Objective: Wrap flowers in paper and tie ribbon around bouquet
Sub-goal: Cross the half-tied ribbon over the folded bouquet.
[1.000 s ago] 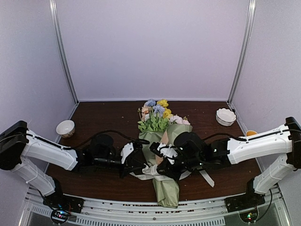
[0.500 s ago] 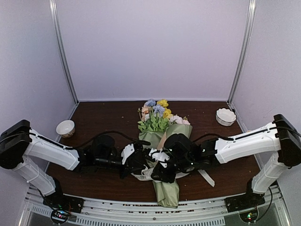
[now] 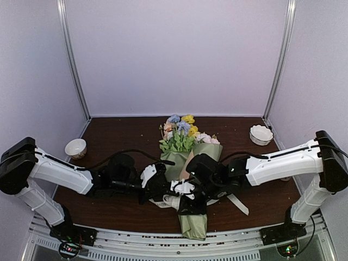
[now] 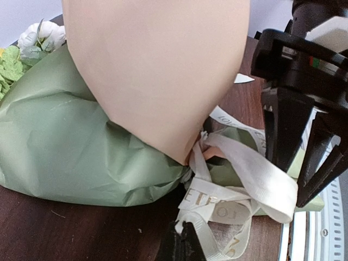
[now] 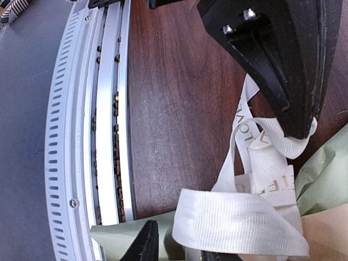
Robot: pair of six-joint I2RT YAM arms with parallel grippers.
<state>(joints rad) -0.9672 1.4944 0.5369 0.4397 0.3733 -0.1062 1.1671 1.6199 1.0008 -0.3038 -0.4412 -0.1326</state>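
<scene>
1. The ribbon (image 4: pixel 255 174) loops round the narrow part of the bouquet (image 4: pixel 70 141), which lies on the bench (image 4: pixel 49 228); the left gripper (image 4: pixel 184 242) is closed on one strand
2. The right gripper (image 4: pixel 293 187), fingers partly apart, stands over the loop
3. Both wrist views show the loop at the right gripper's fingers; overhead, the arms cover it

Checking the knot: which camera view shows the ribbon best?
Left wrist: the ribbon lies bunched at the bouquet neck, lettering visible. Right wrist shows a loop and strands close up; top external only a tail and a bit between the grippers, the rest hidden.
</scene>
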